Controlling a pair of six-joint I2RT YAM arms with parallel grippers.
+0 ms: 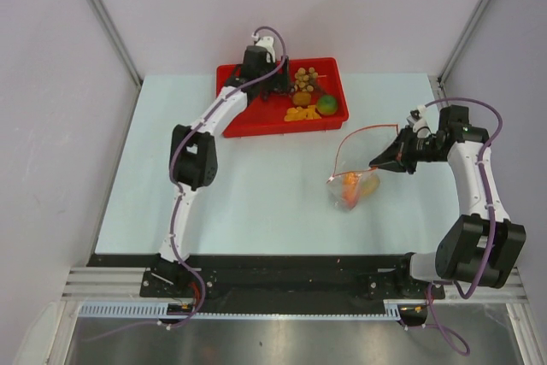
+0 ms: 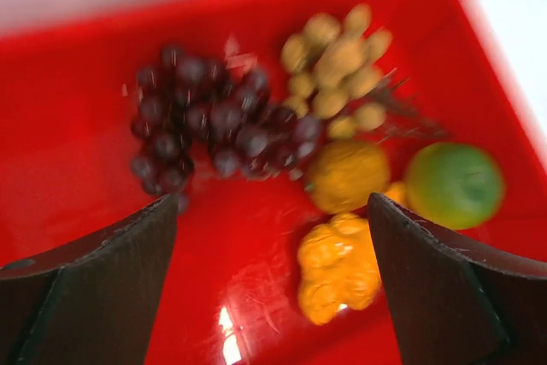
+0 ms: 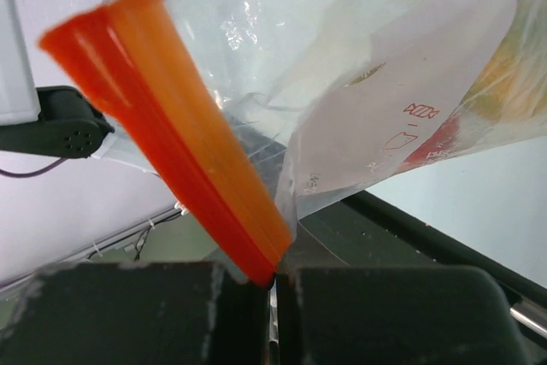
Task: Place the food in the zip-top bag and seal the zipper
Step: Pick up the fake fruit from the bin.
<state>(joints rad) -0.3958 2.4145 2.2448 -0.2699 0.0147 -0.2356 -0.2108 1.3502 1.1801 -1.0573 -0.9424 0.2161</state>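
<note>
The task looks partly done. The zip-top bag (image 1: 366,181) sits on the right half of the desk (image 1: 256,211), between its middle and the right edge, with red-orange and yellow fruit (image 1: 346,191) already inside and its mouth gaping. The rest of the food lies in the red tray (image 1: 235,117) at the middle of the far edge, not yet bagged, and the zipper (image 1: 367,130) is unsealed. The right pincer (image 1: 382,162) is clamped shut on the zipper, holding the mouth up. The left pincer (image 1: 269,83) hangs over the tray with its jaws wide apart and nothing between them. My reading is that it is about to pick the next piece. The left wrist view sorts out what the top view only shows as a small heap: a dark grape bunch (image 2: 214,134), a tan ball cluster (image 2: 338,61), a round green fruit (image 2: 453,184), a yellow-orange fruit (image 2: 346,175) and orange chunks (image 2: 338,267). The chunks lie nearest the gap between the fingers. The right wrist view shows the pinch itself, with the orange strip running down into the closed jaws. Only the top view shows how widely the mouth stands open.
</note>
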